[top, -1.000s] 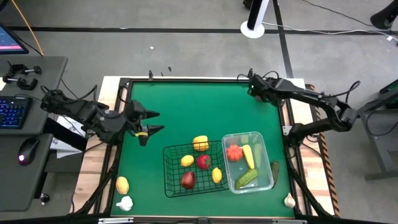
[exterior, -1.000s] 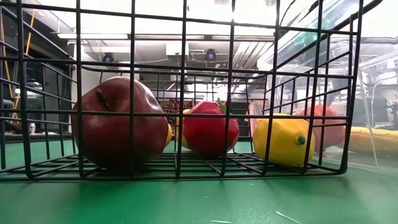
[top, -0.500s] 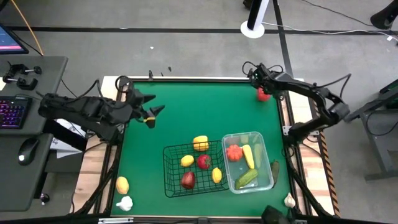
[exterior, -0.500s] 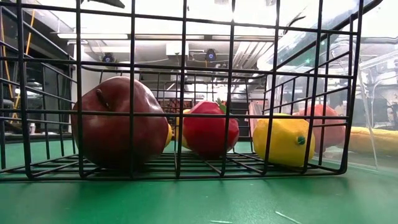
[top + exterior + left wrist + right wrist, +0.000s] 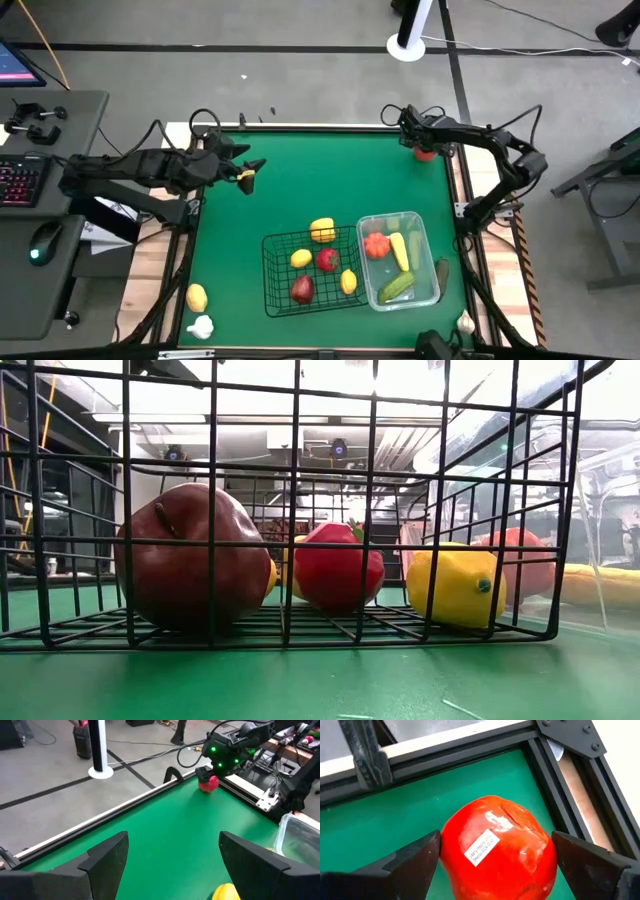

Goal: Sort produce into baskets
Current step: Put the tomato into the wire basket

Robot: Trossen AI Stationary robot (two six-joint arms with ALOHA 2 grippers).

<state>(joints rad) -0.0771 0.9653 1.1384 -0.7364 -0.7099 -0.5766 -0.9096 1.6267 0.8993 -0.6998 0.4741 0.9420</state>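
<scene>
A red tomato [image 5: 495, 850] with a white sticker rests on the green mat in the far right corner [image 5: 426, 153]. My right gripper [image 5: 495, 842] is open and comes down over it [image 5: 420, 142], one finger on each side; no touch shows. My left gripper [image 5: 246, 171] hangs open and empty above the mat's far left part [image 5: 173, 842]. The black wire basket [image 5: 275, 285] holds a dark red apple [image 5: 190, 555], lemons and other produce. The clear tub [image 5: 432, 262] holds a tomato, corn and a cucumber.
A lemon [image 5: 197, 297] and a garlic [image 5: 201, 326] lie at the near left. A cucumber [image 5: 442, 272] lies right of the tub, a garlic [image 5: 465, 322] at the near right. The black frame rail [image 5: 470, 757] borders the mat just beyond the tomato. Bare mat spans the middle.
My right gripper has sunk toward the table's far right corner and now straddles the tomato, its wrist rolling as it went. My left gripper has swung toward the far edge and now points toward the far right. Neither has opened or shut.
</scene>
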